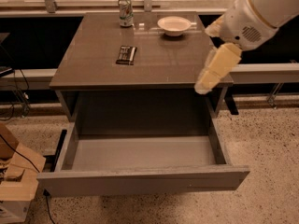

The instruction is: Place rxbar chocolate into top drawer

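The rxbar chocolate point(126, 55) lies flat on the surface point(163, 62), toward 8 o'clock and well apart from the tool point(204, 85). The tool hangs at the surface's 4 o'clock corner; it is open. Toward 6 o'clock, the top drawer point(140, 182) stands pulled out. A can point(124, 12) and a bowl point(174, 25) sit near 12 o'clock.

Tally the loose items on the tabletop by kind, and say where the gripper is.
rxbar chocolate: 1
drink can: 1
bowl: 1
Total: 3
The gripper hangs at the right front corner of the table, away from all three.
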Controlling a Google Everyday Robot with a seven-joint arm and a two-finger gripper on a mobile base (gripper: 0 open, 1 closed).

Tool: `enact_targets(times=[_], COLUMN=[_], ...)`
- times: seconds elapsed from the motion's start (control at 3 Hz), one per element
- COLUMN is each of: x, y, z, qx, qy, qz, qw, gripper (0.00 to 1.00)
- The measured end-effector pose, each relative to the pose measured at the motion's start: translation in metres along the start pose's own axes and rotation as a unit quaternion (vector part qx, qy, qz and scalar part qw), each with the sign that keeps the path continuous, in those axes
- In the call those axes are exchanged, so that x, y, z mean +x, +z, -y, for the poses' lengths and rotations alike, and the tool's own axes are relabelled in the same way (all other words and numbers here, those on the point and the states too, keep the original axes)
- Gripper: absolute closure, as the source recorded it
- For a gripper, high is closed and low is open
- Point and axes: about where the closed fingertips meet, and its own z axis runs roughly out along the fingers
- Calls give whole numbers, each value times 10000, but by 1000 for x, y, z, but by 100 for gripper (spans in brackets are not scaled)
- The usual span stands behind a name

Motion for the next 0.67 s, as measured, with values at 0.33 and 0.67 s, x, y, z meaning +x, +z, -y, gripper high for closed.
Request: enact_targets(times=[0.33, 0.67], x=[-27, -28], y=[25, 28], z=[23, 25], qx=[-127, -139], qy=[-25, -22], qz=[407, 435], qw=[9991, 9990], gripper=[0, 0])
